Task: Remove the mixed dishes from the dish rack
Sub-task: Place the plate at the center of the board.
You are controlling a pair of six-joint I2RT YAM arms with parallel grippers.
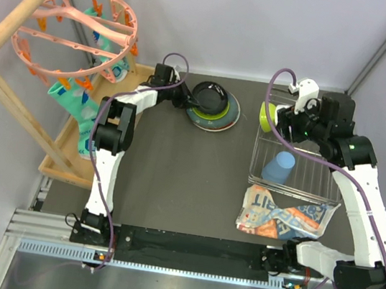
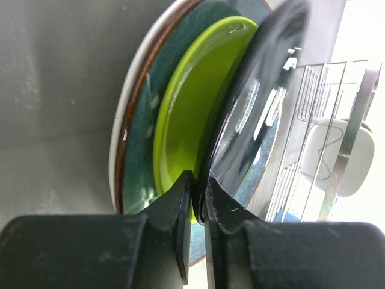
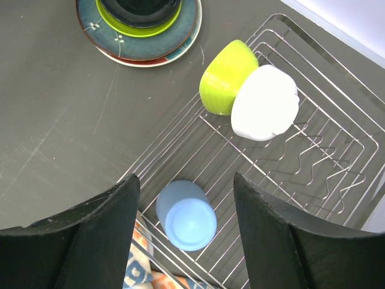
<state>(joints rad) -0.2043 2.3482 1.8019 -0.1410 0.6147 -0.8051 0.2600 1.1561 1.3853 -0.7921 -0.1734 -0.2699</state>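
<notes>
left claw (image 2: 195, 188): narrow, one finger on each side of the rim of a glossy dark dish (image 2: 264, 102); whether the fingers press the rim cannot be told.
right claw (image 3: 186, 180): wide, holding nothing, hanging above the dish rack (image 3: 313, 150).
dish rack: silver wire, low sides, on the right part of the dark tabletop (image 1: 173, 178).
inside the rack, far left corner: lime-green bowl (image 3: 227, 77) and small white bowl (image 3: 264, 102), both tipped on their sides and touching.
inside the rack, near left part: light blue cup (image 3: 186, 215), base toward the right wrist camera.
left of the rack, apart from it, on the tabletop: a stack with the pink-rimmed plate (image 3: 187, 42) at the bottom, then the dark teal plate (image 3: 90, 24) with small white marks, the lime-green plate (image 3: 129, 30), and the dark dish on top.
against the rack's near edge: flat printed cloth (image 1: 284, 215), orange, blue and white; its lettering is too small to read.
far left of the rack, beyond the tabletop: wooden frame (image 1: 5, 36) carrying a pink ring of clips (image 1: 80, 26).
</notes>
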